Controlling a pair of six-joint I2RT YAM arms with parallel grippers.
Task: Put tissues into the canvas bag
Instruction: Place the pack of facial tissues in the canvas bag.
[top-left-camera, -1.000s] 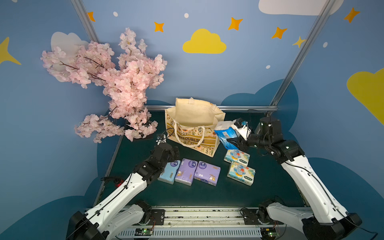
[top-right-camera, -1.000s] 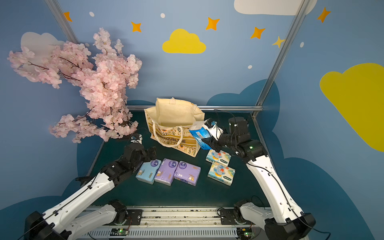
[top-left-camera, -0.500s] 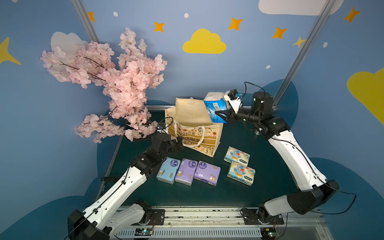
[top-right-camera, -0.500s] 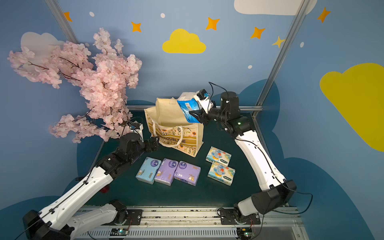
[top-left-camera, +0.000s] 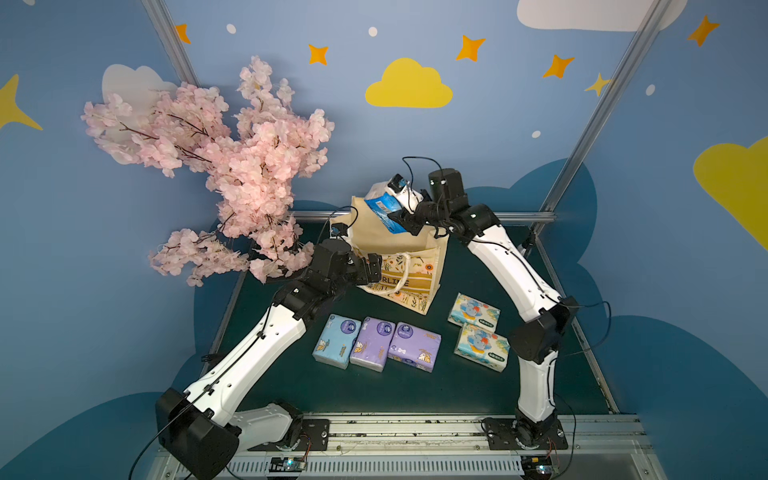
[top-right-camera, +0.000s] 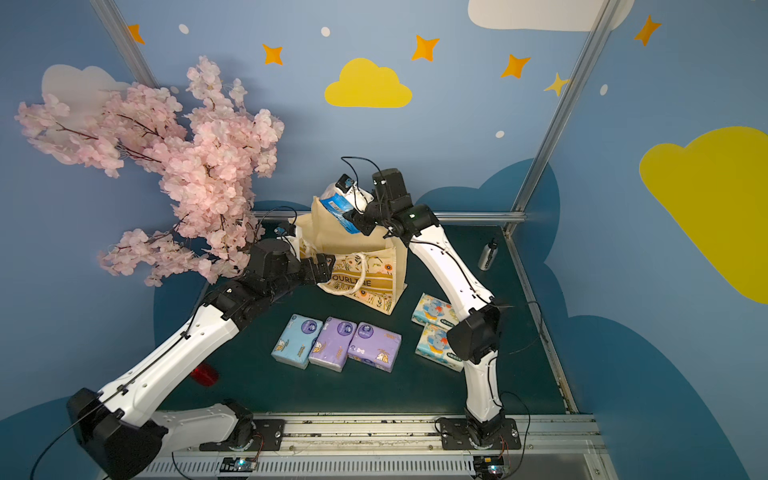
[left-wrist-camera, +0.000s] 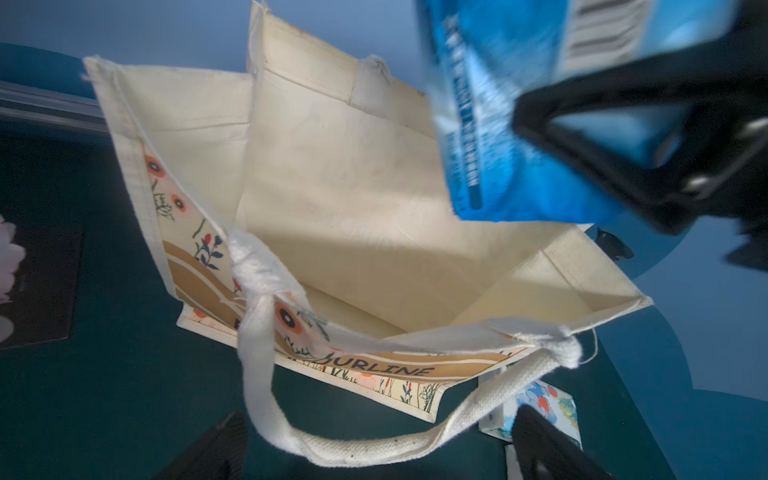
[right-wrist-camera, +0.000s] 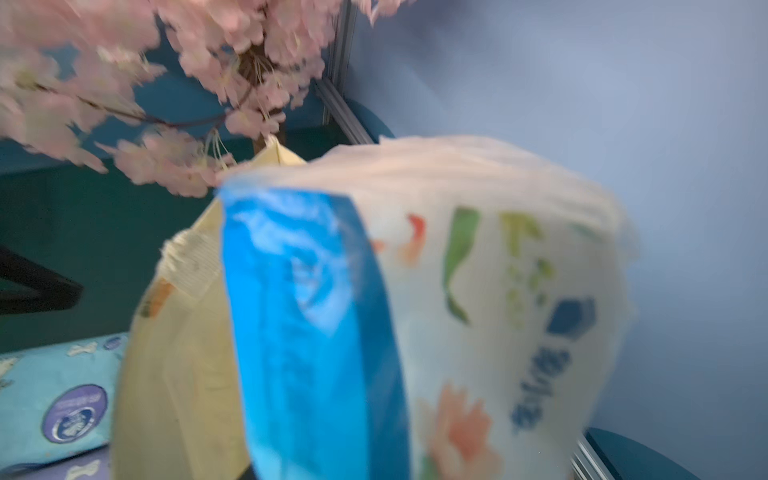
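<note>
The bag (top-left-camera: 397, 245) stands at the tabletop's (top-left-camera: 457, 390) rear centre; above its open top the right tool (top-left-camera: 394, 217) holds one pack (top-left-camera: 378, 206); the left tool (top-left-camera: 375, 268) sits at the bag's left front; three packs (top-left-camera: 372, 344) lie side by side before the bag, two packs (top-left-camera: 481, 347) to their right, one behind the other.

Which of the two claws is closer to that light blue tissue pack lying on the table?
Left. The left gripper hovers open at the canvas bag front, just beyond the light blue pack. The right gripper is raised over the bag's mouth, holding a blue-and-white pack.
</note>
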